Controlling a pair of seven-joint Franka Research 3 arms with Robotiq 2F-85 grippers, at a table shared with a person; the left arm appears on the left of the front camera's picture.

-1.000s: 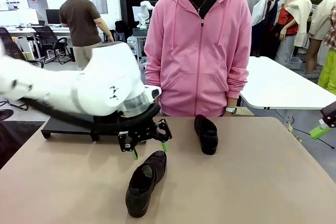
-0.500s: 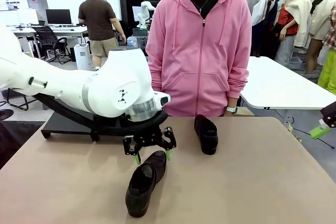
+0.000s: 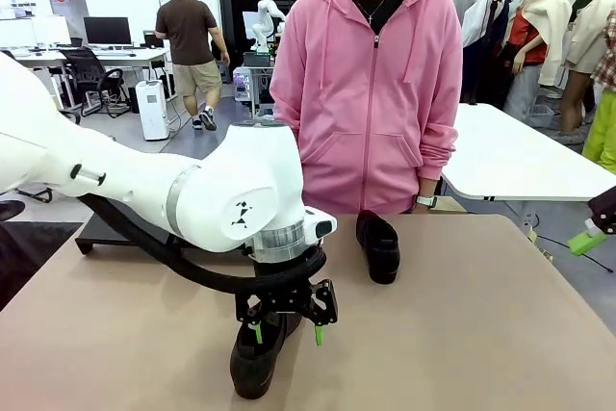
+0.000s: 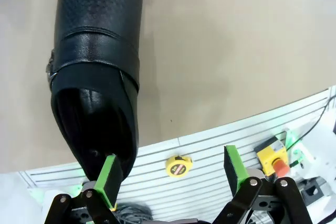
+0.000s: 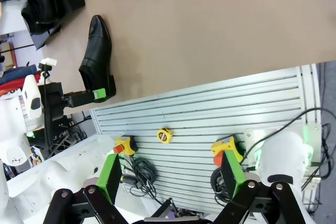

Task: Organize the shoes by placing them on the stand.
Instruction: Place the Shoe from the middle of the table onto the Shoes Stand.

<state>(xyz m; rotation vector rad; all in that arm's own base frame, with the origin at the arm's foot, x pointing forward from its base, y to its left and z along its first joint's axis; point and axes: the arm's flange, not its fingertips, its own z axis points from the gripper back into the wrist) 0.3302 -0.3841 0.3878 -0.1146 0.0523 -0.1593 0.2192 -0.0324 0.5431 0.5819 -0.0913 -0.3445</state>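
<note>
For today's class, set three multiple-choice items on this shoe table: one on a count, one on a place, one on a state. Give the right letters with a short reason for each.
1. How many shoes lie on the table?
A. one
B. two
C. four

2. Where is the left gripper?
A. just above the near shoe
B. at the table's far right corner
C. beyond the table's edge

3. How do the left gripper's jaws stand?
A. shut on a shoe
B. shut on nothing
C. open

Answers:
1 B: the near shoe and the far shoe are the two on the table.
2 A: the front view shows its green pads right over that shoe, and the left wrist view shows the heel at one pad.
3 C: the left wrist view shows the pads wide apart with nothing clamped.
</note>
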